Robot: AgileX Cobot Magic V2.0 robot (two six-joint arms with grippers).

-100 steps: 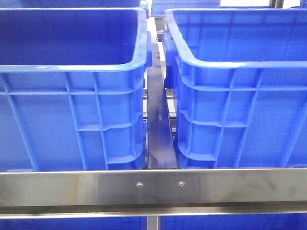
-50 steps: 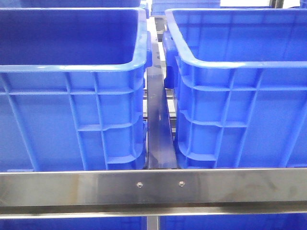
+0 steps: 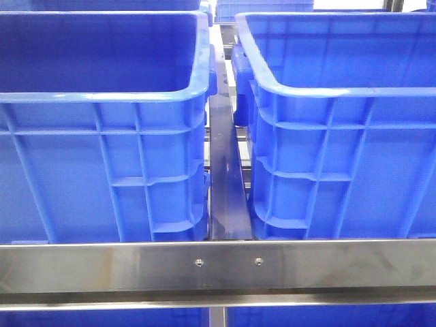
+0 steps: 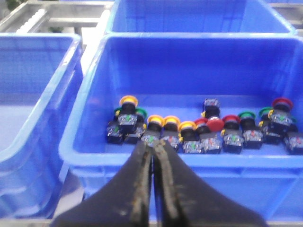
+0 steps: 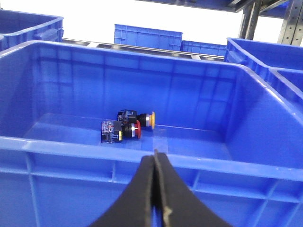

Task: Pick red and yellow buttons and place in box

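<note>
I am holding both pincers closed and empty outside the bins: the left gripper (image 4: pixel 152 156) facing the source bin (image 4: pixel 85 137) with the red and yellow buttons (image 4: pixel 208 127) just beyond it, the right gripper (image 5: pixel 154 163) facing the box (image 5: pixel 199 165), lined up for picking and dropping.

A steel crossbar (image 3: pixel 218 266) spans the front, green buttons (image 4: pixel 246 116) among others.

You see blue crates (image 3: pixel 102 157) behind a shiny silver bar (image 3: pixel 218 266). The buttons (image 4: pixel 189 130) have yellow, red and green caps on black bodies — and both grippers (image 4: pixel 152 156) are black.
</note>
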